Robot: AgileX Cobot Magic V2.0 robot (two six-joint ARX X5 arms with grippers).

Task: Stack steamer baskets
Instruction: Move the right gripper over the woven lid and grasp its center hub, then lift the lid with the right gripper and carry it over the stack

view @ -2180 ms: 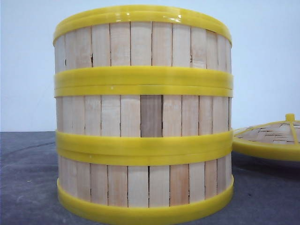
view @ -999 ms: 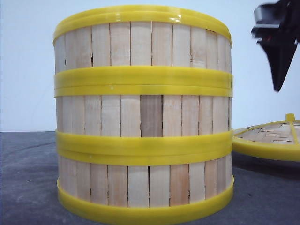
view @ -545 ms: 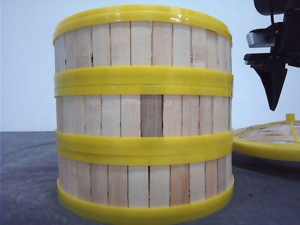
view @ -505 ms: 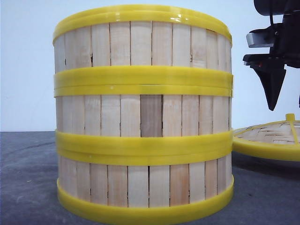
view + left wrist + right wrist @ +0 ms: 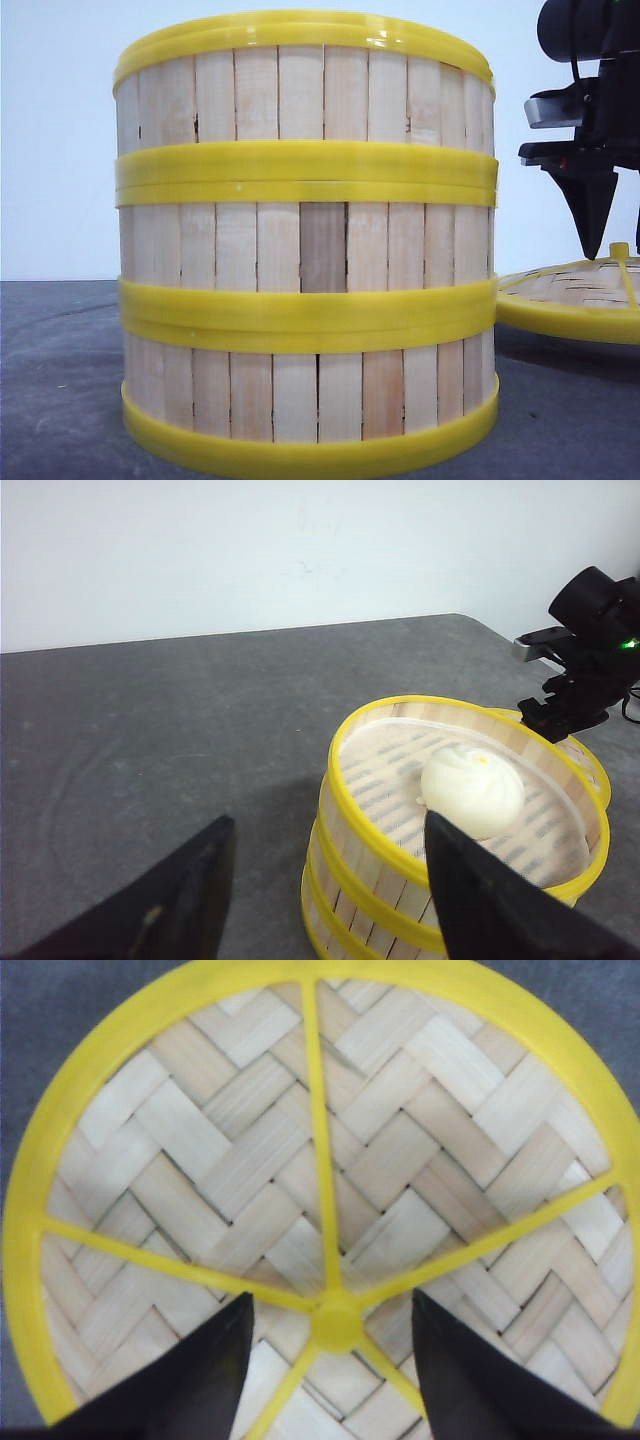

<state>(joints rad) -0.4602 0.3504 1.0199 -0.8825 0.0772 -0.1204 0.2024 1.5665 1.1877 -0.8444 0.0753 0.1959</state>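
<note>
Lowered since a moment ago, the right gripper (image 5: 332,1360) now hangs open with its fingers straddling the knob (image 5: 336,1324) of the lid (image 5: 180,1150). Beside it stand the stacked steamer baskets (image 5: 305,240), so capping probably comes next.

The left gripper (image 5: 325,900), also open, waits nearby.

The three steamer baskets (image 5: 305,240) stand stacked on the table (image 5: 60,380). The right gripper (image 5: 597,215) points downward, fingertips directly above the lid (image 5: 570,300); the fingers are spread apart.
</note>
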